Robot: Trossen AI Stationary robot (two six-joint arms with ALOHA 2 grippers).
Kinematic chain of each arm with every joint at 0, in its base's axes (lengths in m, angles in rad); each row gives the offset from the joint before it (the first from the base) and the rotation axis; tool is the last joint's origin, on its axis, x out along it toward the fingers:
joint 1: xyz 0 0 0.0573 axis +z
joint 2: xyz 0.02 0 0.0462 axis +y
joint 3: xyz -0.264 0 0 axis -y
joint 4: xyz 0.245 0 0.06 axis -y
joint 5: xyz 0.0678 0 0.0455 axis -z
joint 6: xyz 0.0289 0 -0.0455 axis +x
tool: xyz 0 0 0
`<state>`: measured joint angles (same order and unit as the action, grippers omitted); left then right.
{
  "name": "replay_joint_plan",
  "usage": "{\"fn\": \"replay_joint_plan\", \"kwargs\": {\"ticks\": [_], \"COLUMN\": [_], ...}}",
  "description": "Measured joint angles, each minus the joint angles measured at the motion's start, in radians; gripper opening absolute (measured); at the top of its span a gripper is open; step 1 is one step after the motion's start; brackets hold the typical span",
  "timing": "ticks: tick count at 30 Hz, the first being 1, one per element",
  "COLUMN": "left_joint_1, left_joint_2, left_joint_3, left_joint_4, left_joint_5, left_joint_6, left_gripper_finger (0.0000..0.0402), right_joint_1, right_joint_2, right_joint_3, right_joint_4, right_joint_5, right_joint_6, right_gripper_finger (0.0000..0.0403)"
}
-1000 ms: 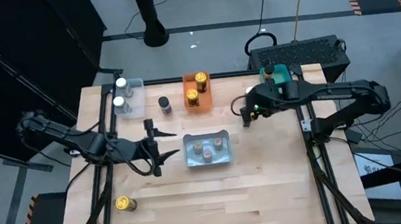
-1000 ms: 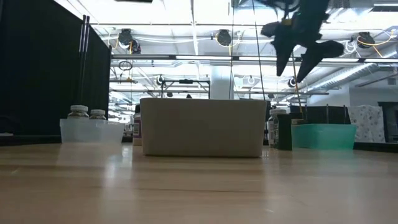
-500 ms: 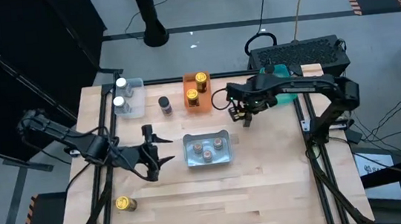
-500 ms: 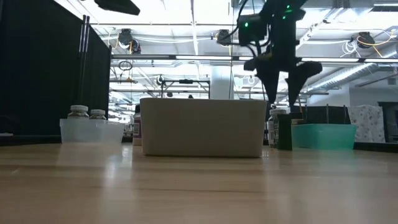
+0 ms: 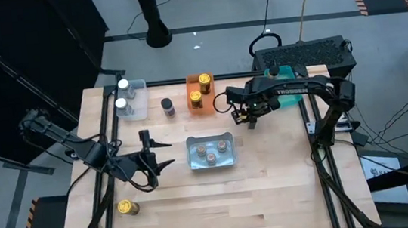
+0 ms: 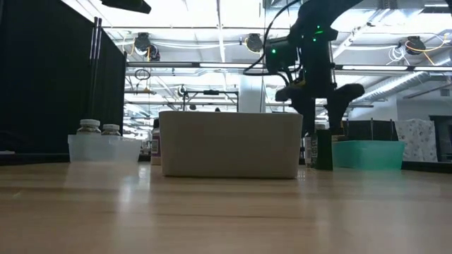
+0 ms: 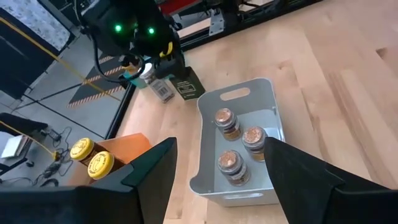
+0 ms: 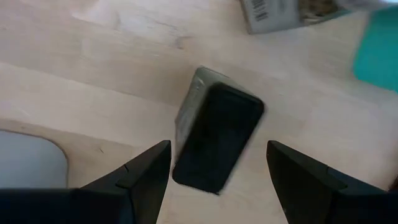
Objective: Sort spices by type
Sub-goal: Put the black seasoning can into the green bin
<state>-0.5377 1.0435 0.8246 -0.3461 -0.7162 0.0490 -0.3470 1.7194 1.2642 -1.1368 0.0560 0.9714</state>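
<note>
My right gripper [image 5: 250,117] hangs open over a black-lidded spice jar [image 8: 217,138], which stands upright on the table beside the teal bin [image 8: 380,50]. Its fingers [image 8: 146,171] stand on either side of the lid without touching it. A second jar [image 8: 283,14] lies just beyond, label showing. In the low view the right gripper [image 6: 322,106] is just above the black-lidded jar [image 6: 323,149]. My left gripper [image 5: 158,151] is open, left of the grey bin [image 5: 194,163], touching nothing. Another black-lidded jar [image 5: 167,106] and a gold-lidded jar [image 5: 126,207] stand loose on the table.
A clear bin [image 5: 136,106] holds two white-lidded jars. The orange bin [image 5: 201,105] holds two gold-lidded ones. The grey bin [image 7: 208,112] holds three brown-lidded jars [image 7: 241,149]. Bare wood stretches across the table's near half and its right side.
The right gripper has come down toward the black-lidded jar beside the teal bin, staying open, while its arm folded in toward the table's far side. The left gripper has drifted a little toward the near edge.
</note>
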Motion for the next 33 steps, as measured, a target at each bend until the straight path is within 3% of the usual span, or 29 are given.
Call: {"fn": "replay_joint_plan", "kwargs": {"ticks": [8, 16, 26, 33], "left_joint_1": [0.0, 0.0, 0.0, 0.0], "left_joint_2": [0.001, 0.001, 0.001, 0.001], "left_joint_3": [0.0, 0.0, 0.0, 0.0], "left_joint_4": [0.0, 0.0, 0.0, 0.009], "left_joint_5": [0.0, 0.0, 0.0, 0.0], "left_joint_6": [0.0, 0.006, 0.008, 0.008], "left_gripper_finger": [0.0247, 0.0247, 0.0247, 0.0247], "right_joint_1": [-0.001, 0.0, 0.025, 0.009], "right_joint_2": [0.031, 0.03, -0.036, -0.165], "right_joint_3": [-0.026, -0.025, 0.016, 0.167], "right_joint_4": [0.073, 0.073, 0.029, -0.177], "right_joint_5": [-0.011, -0.037, -0.089, -0.078], "right_joint_6": [-0.006, -0.01, -0.052, -0.068], "right_gripper_finger": [0.0227, 0.0101, 0.0101, 0.0101]}}
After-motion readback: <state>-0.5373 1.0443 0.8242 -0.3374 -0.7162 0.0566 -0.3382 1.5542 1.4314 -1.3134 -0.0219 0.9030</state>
